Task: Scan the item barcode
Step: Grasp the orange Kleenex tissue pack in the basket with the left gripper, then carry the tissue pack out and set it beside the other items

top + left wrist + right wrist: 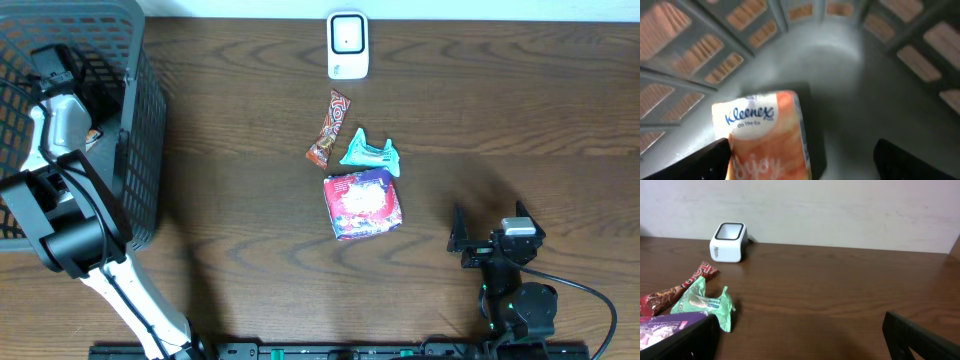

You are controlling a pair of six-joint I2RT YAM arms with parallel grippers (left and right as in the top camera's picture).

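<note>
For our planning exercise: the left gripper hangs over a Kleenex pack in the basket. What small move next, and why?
Probably close the left gripper on the Kleenex pack: its jaws stand open either side of the pack on the basket floor, nothing gripped yet.

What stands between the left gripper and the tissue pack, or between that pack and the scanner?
Nothing visible separates the left gripper from the tissue pack lying in the basket. The basket's wall stands between the pack and the scanner on the table.
</note>
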